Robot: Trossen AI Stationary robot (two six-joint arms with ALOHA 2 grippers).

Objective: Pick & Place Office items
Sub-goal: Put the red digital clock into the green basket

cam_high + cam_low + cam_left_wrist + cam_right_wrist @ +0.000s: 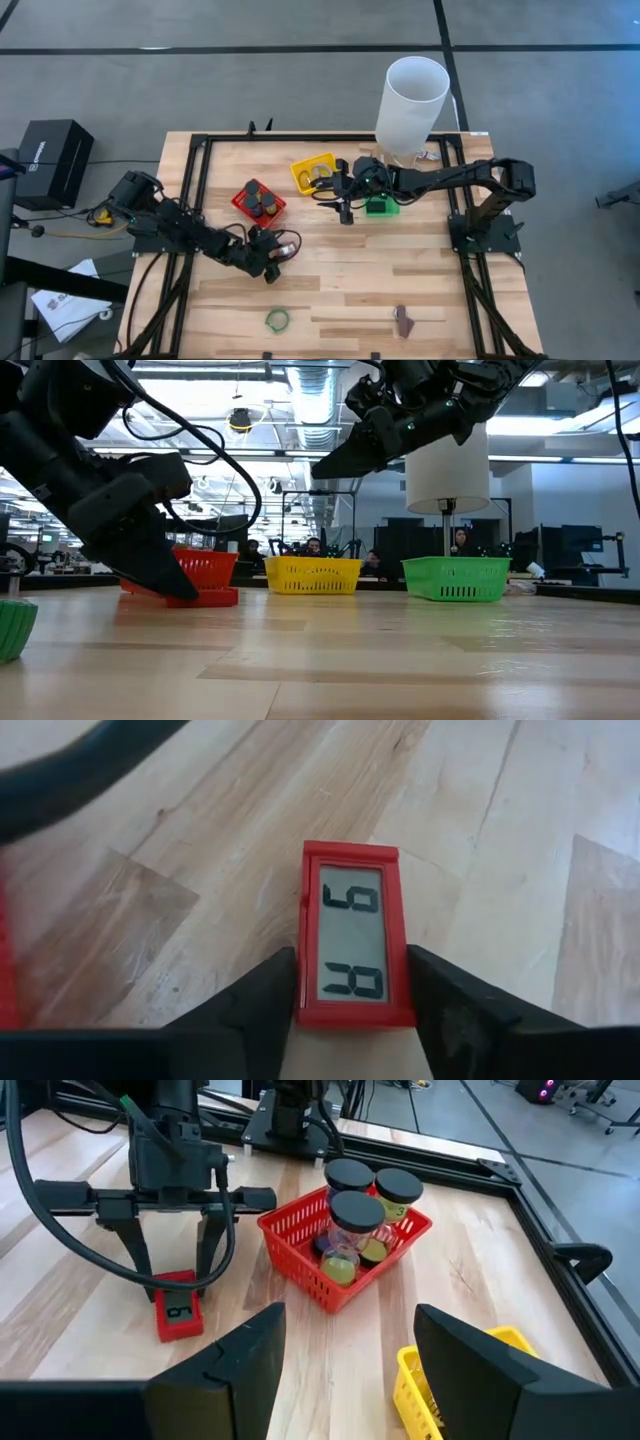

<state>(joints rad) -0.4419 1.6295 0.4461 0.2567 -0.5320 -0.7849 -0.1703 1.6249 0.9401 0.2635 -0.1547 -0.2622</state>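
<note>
Left gripper [178, 1285], lowered to the tabletop just near of the red plastic bin [258, 201]; its two dark fingers [250, 1010] straddle a red rectangular block with a grey digit display [355, 948], which lies flat on the wood. The fingers stand on either side of the block's long edges, close against them; whether they press on it cannot be told. In the right wrist view the block [178, 1315] lies between the fingertips, display upward.

Right gripper [345, 205], raised above the table between the yellow plastic bin [314, 172] and the green plastic bin [381, 206]; its fingers [240, 1355] are partly open and hold nothing.

Red bin, toward the left of the table's middle, holding several round jars with black lids [352, 1208], standing upright and packed together. Yellow bin, just to its right and farther back, with small items inside that are too small to tell. Green bin, to the right of the yellow one, partly under the right arm. Tall white cylinder [411, 95], upright at the far right of the table, behind the green bin.

Green ring [277, 319], flat on the near edge of the light wooden table [330, 270], well apart from both grippers; in the low view it shows at the left margin [12, 628]. Brown clip [403, 319], also at the near edge, to the right of the ring
</note>
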